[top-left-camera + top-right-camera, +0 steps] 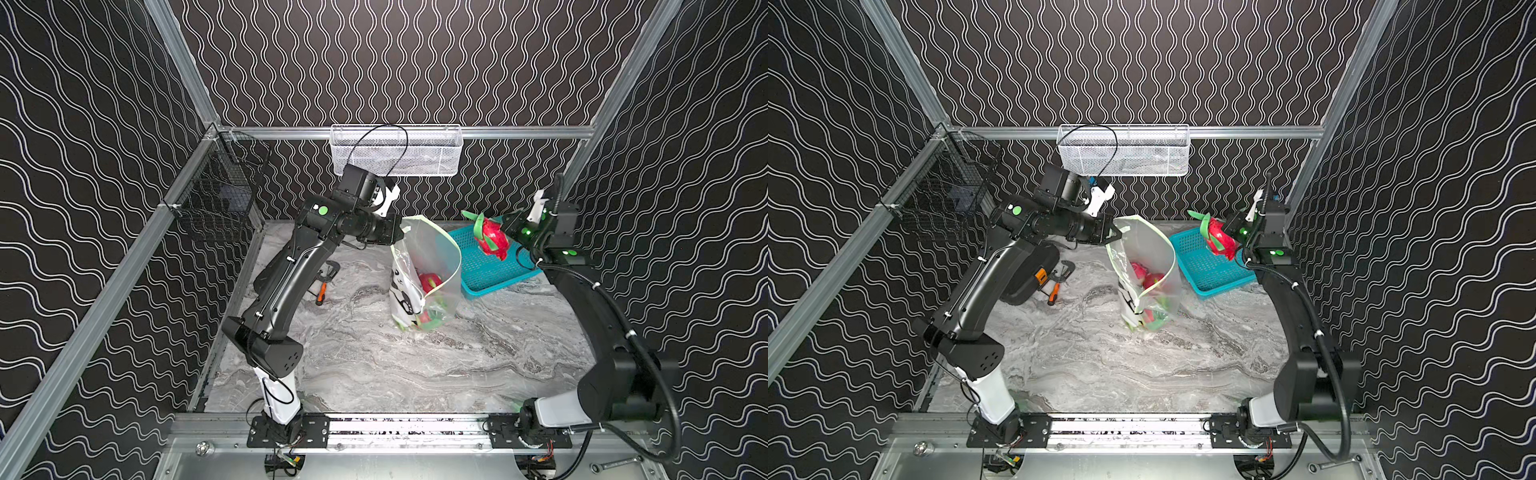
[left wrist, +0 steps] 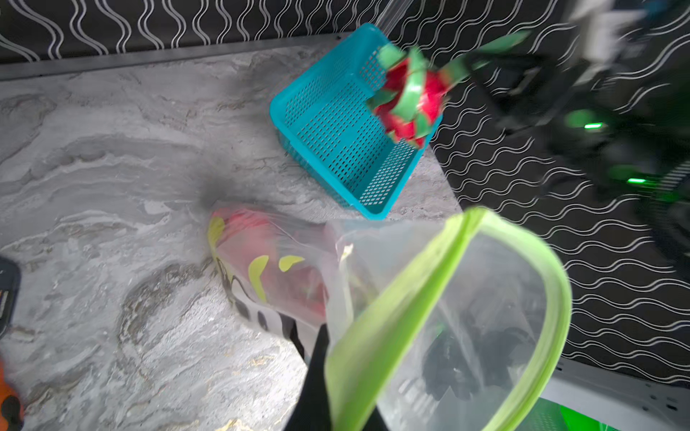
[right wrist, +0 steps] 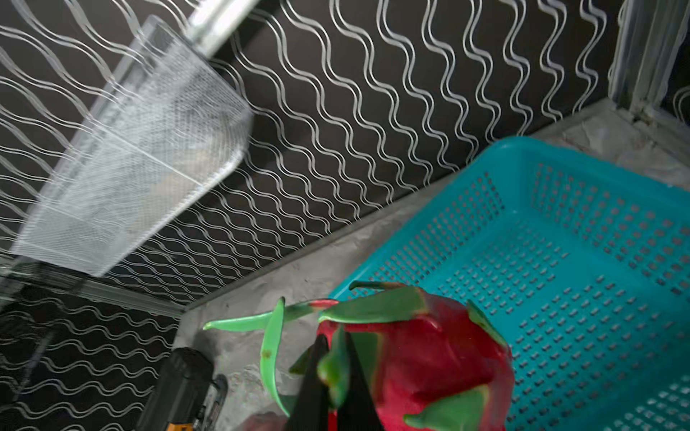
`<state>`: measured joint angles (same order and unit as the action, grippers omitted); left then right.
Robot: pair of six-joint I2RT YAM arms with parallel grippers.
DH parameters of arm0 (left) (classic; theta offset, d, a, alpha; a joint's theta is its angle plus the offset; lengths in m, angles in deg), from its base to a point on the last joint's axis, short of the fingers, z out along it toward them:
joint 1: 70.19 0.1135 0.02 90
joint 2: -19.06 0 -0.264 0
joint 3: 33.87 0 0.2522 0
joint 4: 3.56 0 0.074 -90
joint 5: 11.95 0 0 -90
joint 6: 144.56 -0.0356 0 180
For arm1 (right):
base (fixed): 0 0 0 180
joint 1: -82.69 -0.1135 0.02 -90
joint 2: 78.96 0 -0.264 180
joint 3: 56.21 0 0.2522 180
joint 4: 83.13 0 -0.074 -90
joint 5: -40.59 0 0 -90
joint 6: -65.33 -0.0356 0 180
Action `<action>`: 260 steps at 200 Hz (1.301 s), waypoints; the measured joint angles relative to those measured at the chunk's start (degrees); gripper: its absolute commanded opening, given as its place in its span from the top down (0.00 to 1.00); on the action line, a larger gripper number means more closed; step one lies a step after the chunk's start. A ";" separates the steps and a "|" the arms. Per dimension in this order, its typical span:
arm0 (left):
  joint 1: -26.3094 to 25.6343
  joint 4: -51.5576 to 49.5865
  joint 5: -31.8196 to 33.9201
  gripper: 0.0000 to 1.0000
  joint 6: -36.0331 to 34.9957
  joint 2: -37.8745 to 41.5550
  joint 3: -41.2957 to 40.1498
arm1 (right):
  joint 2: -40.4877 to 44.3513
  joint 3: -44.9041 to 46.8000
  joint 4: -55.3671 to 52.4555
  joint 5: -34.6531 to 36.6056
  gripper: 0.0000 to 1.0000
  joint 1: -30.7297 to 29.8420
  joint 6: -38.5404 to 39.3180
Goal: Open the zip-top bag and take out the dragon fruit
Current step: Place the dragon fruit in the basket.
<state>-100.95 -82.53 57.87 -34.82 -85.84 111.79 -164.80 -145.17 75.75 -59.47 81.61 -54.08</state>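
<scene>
Clamped shut in L gripper (image 1: pixel 400 232): lime zip rim of zip-top bag (image 1: pixel 434 253). Mouth gaping, bag upright approx. centre of table (image 1: pixel 374 365). Low inside bag: other red fruits (image 1: pixel 430 282), blurred thru plastic. Pinched tight betw. R gripper (image 3: pixel 332 358) jaws by a green leaf: dragon fruit (image 1: pixel 492 241), hanging in air over teal basket (image 1: pixel 484 274), at 2 o'clock from bag.

My tally from the remote desk

I count three dragon fruit (image 1: pixel 492 239), though the bagged ones are blurry, one bag (image 1: pixel 436 249), one teal basket (image 1: pixel 486 274), two wire baskets (image 1: pixel 395 153) and two arms (image 1: pixel 282 282).
</scene>
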 measured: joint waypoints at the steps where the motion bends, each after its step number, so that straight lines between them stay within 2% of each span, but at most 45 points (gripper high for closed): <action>1: 0.00 -0.02 -0.02 1.00 0.00 -0.04 0.11 | -0.26 0.09 0.07 -0.04 1.00 0.04 0.09; 49: 0.28 -4.57 -0.66 1.00 0.28 -2.62 9.03 | -8.13 2.05 2.51 -1.03 1.00 0.31 1.62; 75: 0.50 -5.97 -0.94 1.00 0.96 -3.08 10.40 | -10.95 2.62 2.51 -1.07 1.00 0.59 2.03; 106: 0.63 -6.58 -1.22 1.00 0.92 -2.99 7.45 | -13.03 2.12 1.81 -1.44 0.59 1.09 2.51; 124: 0.66 -6.32 -1.55 1.00 0.87 -2.95 5.20 | -13.14 0.33 0.92 -1.68 0.51 1.31 3.50; 148: 0.66 -5.84 -2.12 1.00 0.66 -2.71 3.21 | -10.82 -2.69 -2.78 -1.66 0.50 1.49 4.07; 170: 0.52 -5.42 -2.58 1.00 0.63 -3.10 2.95 | -4.09 -4.94 -6.38 -2.16 0.48 1.46 4.50; 200: -0.37 -5.35 -2.75 1.00 0.37 -5.60 5.09 | 6.23 -7.67 -7.04 -10.75 0.49 0.42 2.36; 231: -1.68 -5.51 -2.75 1.00 -0.24 -8.59 7.80 | 11.85 -8.50 -8.22 -24.30 0.52 -8.50 -1.57; 247: -2.25 -5.46 -2.75 1.00 -0.26 -9.57 8.11 | 13.75 -8.09 -9.55 -28.98 0.56 -13.92 -3.56; 260: -2.54 -5.38 -2.73 1.00 -0.26 -10.10 8.22 | 15.43 -6.82 -9.81 -29.90 0.57 -17.20 -5.35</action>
<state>-103.49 -87.91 55.14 -35.08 -95.94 120.01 -149.37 -151.99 65.94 -89.37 64.41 -59.44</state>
